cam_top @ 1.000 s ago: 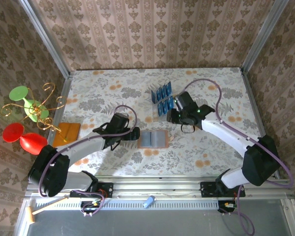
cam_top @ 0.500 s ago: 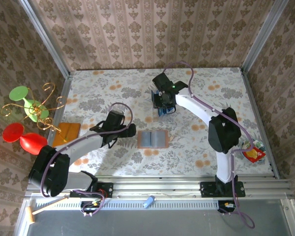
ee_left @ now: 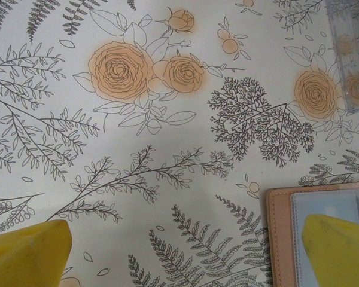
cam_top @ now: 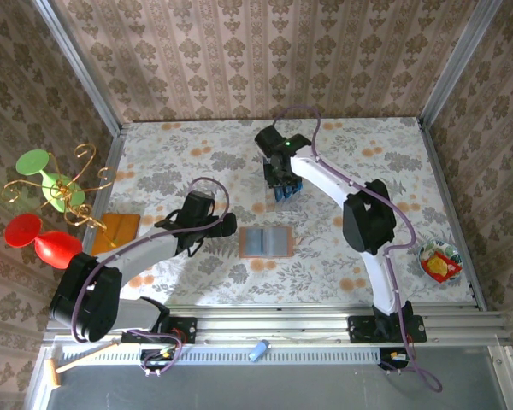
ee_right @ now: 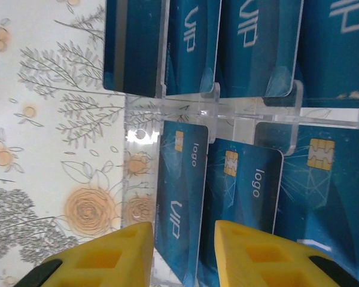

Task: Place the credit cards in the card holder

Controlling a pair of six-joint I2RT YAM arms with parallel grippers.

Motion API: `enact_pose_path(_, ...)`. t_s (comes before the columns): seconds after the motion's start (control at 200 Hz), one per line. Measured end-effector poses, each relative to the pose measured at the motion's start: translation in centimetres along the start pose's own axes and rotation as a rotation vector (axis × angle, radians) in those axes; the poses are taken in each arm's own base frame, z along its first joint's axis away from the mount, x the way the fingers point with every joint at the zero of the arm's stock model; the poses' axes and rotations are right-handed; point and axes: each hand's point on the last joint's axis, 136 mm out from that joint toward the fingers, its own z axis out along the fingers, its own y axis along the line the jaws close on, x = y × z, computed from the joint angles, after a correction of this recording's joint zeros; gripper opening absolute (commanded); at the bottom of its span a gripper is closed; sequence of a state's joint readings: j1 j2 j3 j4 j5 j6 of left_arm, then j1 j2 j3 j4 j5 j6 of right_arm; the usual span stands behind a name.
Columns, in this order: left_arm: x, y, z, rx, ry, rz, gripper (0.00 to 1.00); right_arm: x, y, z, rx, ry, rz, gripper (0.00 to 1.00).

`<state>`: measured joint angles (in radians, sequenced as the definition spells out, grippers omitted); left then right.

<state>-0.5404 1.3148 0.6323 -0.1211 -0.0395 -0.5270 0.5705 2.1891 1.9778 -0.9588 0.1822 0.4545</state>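
The wallet is laid open on the flowered tabletop, near the middle, with its grey inside turned up. The blue cards are kept upright in a clear rack, which is placed farther away than the wallet and a little to the right of it.

The right pincer is held directly over this rack. In the right wrist view the right pincer is narrowed to a small gap, and one card of the nearer row is seen standing inside that gap. The card is not yet pressed by the yellow fingers.

The left pincer is kept low, just to the left of the wallet. In the left wrist view the left pincer is spread fully wide and nothing is held in it. One of its fingertips is seen above the wallet, the other above bare tabletop. A corner of the rack is visible at the far right.
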Motion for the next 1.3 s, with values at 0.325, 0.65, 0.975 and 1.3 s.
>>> enact_pose_path(0.325, 0.5, 0.4, 0.2, 0.001, 0.007, -0.009, 1.00, 0.0, 0.4, 0.9, 0.030, 0.019, -0.030, 0.33)
enact_pose_path(0.65, 0.5, 0.3, 0.3, 0.009, 0.006, -0.010, 1.00, 0.4, 0.6, 1.3, 0.043, 0.031, -0.046, 0.25)
enact_pose_path(0.975, 0.4, 0.5, 0.3, 0.008, 0.005, -0.014, 1.00, 0.5, 0.9, 1.3, 0.033, 0.037, -0.046, 0.26)
enact_pose_path(1.3, 0.4, 0.4, 0.3, 0.013, 0.007, -0.015, 1.00, -1.1, 1.3, -1.1, 0.060, -0.024, -0.080, 0.35)
